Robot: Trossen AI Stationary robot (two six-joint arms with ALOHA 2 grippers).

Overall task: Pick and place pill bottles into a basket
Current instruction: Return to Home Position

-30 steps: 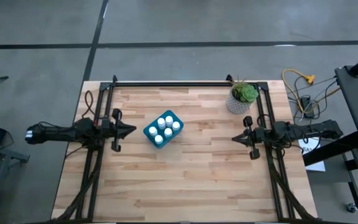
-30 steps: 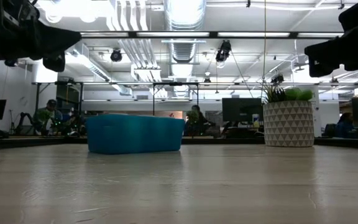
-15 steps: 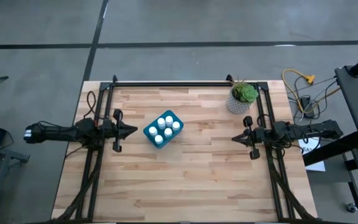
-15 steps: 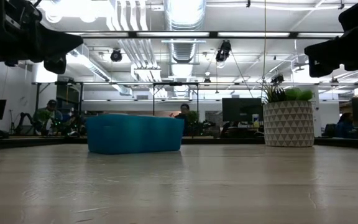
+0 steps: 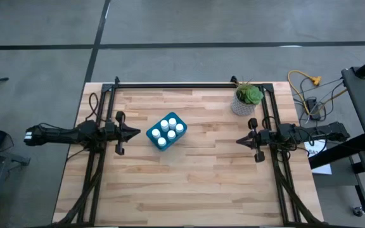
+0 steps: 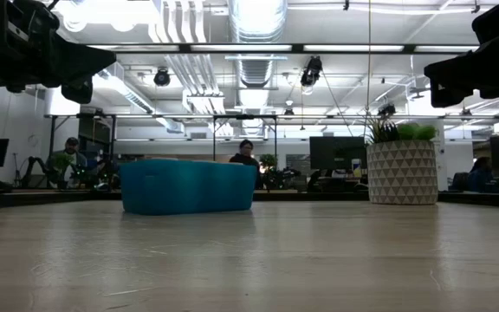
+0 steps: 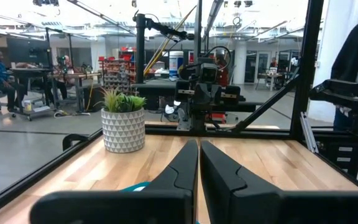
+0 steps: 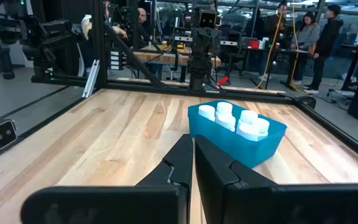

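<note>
The teal-blue basket (image 5: pixel 166 130) rests with its bottom on the wooden table, left of the middle, and is also seen as the basket (image 8: pixel 236 138) and the basket (image 6: pixel 188 185). Several white pill bottles (image 5: pixel 168 129) stand upright inside it, caps up; the right wrist view shows the bottles (image 8: pixel 235 121) above the rim. My left gripper (image 5: pixel 137 132) hovers shut just left of the basket, pointing level toward it. My right gripper (image 5: pixel 238 140) hovers shut at the table's right side, pointing level toward the basket. Nothing is between either pair of fingers.
A white patterned pot with a green plant (image 5: pixel 247 100) stands at the far right corner. Black frame rails (image 5: pixel 176 85) run along the far edge and both sides. Bare wood (image 5: pixel 189 183) spreads over the near half. People move in the room beyond the table.
</note>
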